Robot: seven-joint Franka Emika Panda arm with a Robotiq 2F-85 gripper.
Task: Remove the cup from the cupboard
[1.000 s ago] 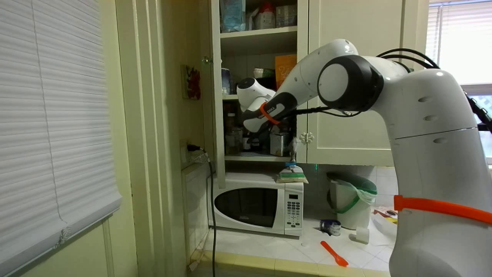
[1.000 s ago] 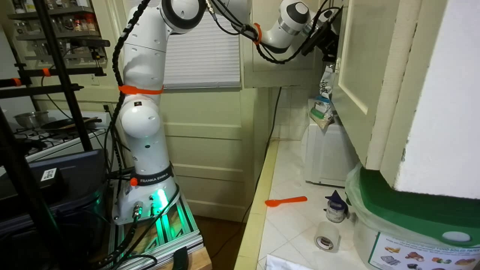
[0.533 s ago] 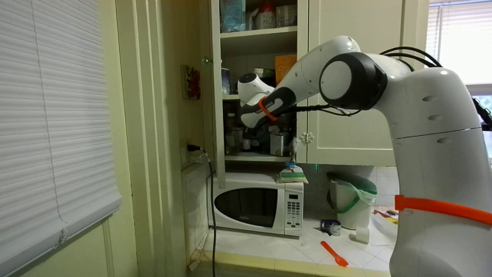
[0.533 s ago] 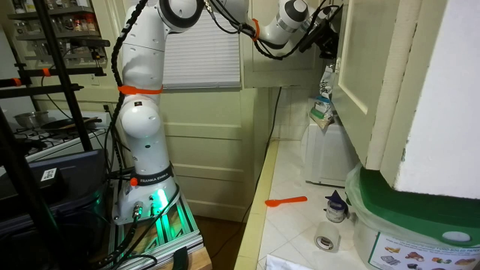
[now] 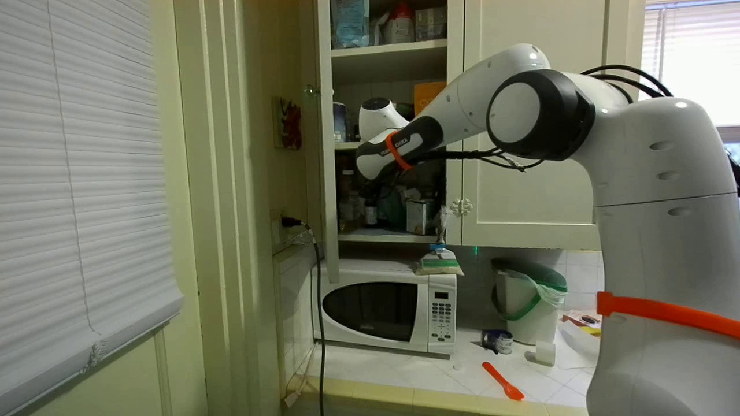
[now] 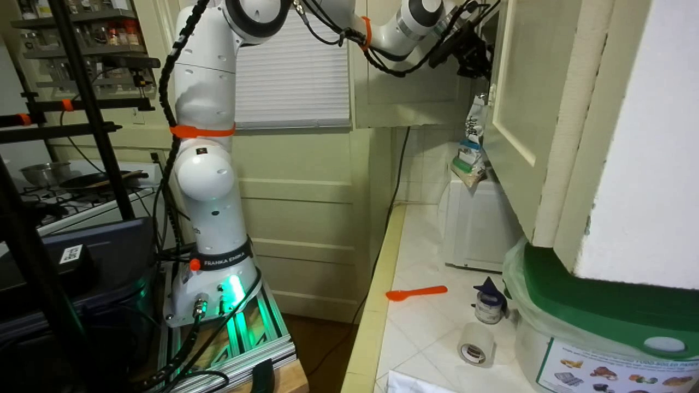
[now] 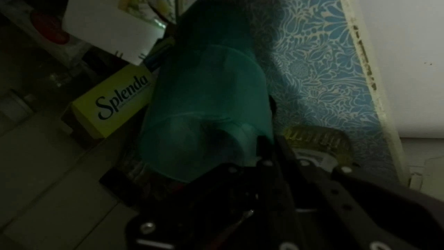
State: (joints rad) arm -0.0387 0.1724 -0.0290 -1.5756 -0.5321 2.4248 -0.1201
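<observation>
The cup [image 7: 208, 80] is a teal-green tumbler in the dark lower shelf of the cupboard [image 5: 455, 127]. In the wrist view its open rim faces me and its body reaches away. It shows dimly in an exterior view [image 5: 393, 207], between a bottle and a box. My gripper [image 7: 274, 144] has its black fingers nearly together at the cup's rim, one inside and one outside, with the wall between them. In an exterior view the gripper [image 6: 474, 60] is at the cupboard opening, its fingertips partly hidden. I cannot tell whether the cup's base touches the shelf.
A yellow Splenda box [image 7: 118, 100] lies beside the cup. A jar [image 7: 317, 144] stands close by the outer finger. The cupboard door [image 5: 326, 144] stands open. Below are the microwave [image 5: 370, 312] and a bag [image 5: 439, 263] on top of it. A bin [image 5: 526, 306] stands on the counter.
The arm's wrist and gripper have risen and tilted a little. More of the teal cup shows under the arm in an exterior view. Other objects look unmoved.
</observation>
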